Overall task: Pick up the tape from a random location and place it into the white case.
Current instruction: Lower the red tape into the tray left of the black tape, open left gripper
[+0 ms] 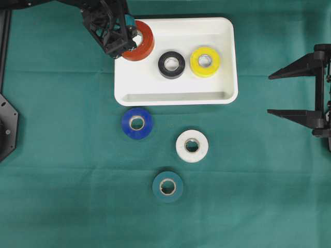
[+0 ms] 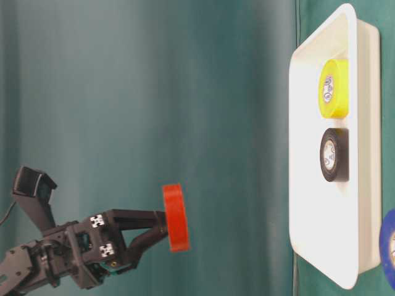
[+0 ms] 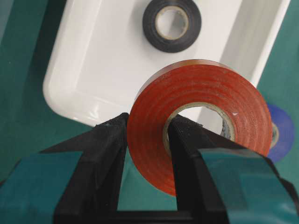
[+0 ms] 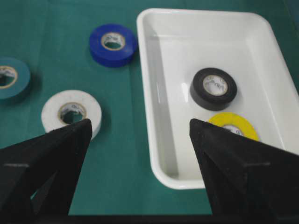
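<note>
My left gripper (image 1: 132, 41) (image 3: 148, 122) is shut on a red tape roll (image 1: 144, 42) (image 3: 205, 93) (image 2: 175, 217), one finger through its hole and the other on its outer face. It holds the roll in the air over the far left corner of the white case (image 1: 155, 85) (image 3: 103, 60) (image 2: 302, 203). Inside the case lie a black roll (image 1: 171, 64) (image 3: 172, 24) and a yellow roll (image 1: 205, 61) (image 4: 233, 126). My right gripper (image 1: 270, 94) (image 4: 140, 123) stands open and empty at the right, apart from the case.
Three more rolls lie flat on the green cloth in front of the case: a blue one (image 1: 137, 123) (image 4: 113, 44), a white one (image 1: 192, 145) (image 4: 71, 112) and a teal one (image 1: 167, 186) (image 4: 11, 77). An arm base (image 1: 6, 124) sits at the left edge.
</note>
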`<act>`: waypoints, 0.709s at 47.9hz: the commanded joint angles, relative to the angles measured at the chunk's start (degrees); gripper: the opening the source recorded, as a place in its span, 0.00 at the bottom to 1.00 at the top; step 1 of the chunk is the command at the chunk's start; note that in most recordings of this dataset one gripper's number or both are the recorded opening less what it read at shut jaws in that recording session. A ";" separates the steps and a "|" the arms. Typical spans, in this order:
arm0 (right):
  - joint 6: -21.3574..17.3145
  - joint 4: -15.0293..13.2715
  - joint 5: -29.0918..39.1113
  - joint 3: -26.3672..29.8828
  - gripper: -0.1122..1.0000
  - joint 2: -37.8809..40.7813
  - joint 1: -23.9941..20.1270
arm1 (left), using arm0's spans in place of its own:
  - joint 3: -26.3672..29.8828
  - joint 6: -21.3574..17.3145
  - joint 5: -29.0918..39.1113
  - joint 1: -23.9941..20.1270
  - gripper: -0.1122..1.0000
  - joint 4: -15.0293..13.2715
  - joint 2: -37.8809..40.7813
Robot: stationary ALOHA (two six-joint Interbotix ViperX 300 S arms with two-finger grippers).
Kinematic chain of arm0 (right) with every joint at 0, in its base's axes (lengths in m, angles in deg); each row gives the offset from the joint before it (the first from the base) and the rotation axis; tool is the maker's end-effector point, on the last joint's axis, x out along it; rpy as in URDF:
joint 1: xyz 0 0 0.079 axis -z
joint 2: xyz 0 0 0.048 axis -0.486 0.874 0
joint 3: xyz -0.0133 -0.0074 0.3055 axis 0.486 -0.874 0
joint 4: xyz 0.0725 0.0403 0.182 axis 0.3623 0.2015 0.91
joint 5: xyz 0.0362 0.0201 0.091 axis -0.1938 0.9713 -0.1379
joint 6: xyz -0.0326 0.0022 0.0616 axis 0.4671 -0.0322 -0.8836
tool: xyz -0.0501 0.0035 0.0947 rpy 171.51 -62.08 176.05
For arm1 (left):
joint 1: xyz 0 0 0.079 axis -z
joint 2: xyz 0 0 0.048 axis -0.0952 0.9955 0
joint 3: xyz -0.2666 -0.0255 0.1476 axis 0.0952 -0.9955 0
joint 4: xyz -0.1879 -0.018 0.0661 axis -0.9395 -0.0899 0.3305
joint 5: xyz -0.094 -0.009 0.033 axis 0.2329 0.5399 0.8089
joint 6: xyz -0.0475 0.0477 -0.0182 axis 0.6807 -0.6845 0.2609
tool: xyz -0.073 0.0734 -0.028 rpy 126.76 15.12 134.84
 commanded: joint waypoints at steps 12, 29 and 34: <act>0.09 -0.26 -0.26 1.14 0.86 0.26 0.00 | -4.92 0.09 -7.12 -0.88 0.29 0.00 -0.70; 0.09 -0.26 -0.26 1.14 0.86 0.35 -0.09 | -9.23 0.09 -13.71 -1.76 0.29 0.09 5.45; 0.09 -0.26 -0.35 1.05 0.86 0.44 -0.09 | -10.28 0.09 -16.17 -2.29 0.29 0.09 6.94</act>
